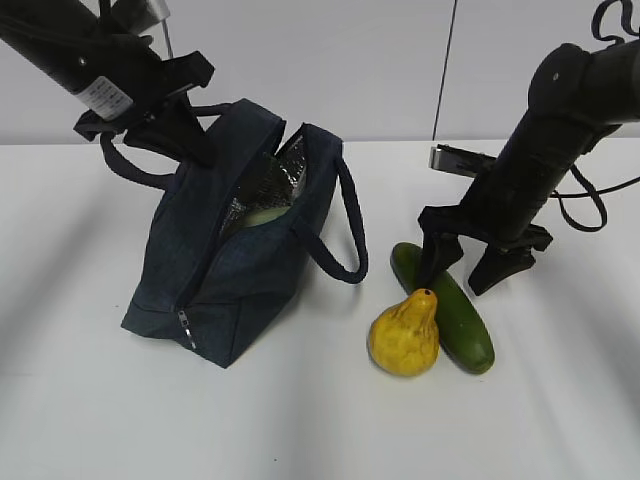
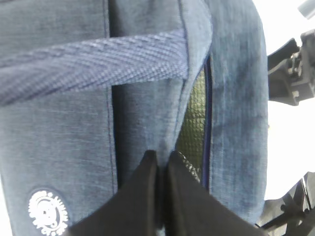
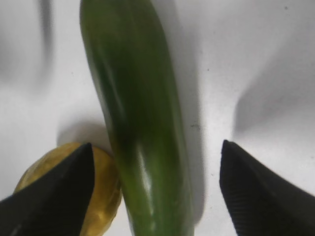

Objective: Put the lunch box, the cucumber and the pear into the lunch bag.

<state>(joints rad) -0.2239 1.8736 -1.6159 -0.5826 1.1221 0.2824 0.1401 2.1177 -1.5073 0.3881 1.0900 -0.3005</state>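
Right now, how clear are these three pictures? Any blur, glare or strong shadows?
Exterior view: sharp, evenly lit, soft shadows beside the lunch bag and under the pear and cucumber. Left wrist view: bag fabric crisp, the right edge washed out white. Right wrist view: cucumber slightly soft with a glare streak; grey shadows on the table.

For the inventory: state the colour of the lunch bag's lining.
Silver, quilted-looking foil inside the lunch bag; lining shows best in the exterior view.

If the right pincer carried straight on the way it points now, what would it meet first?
Most likely the cucumber: the open right pincer straddles it, pointing down. One finger also hangs over the pear; depth is unclear.
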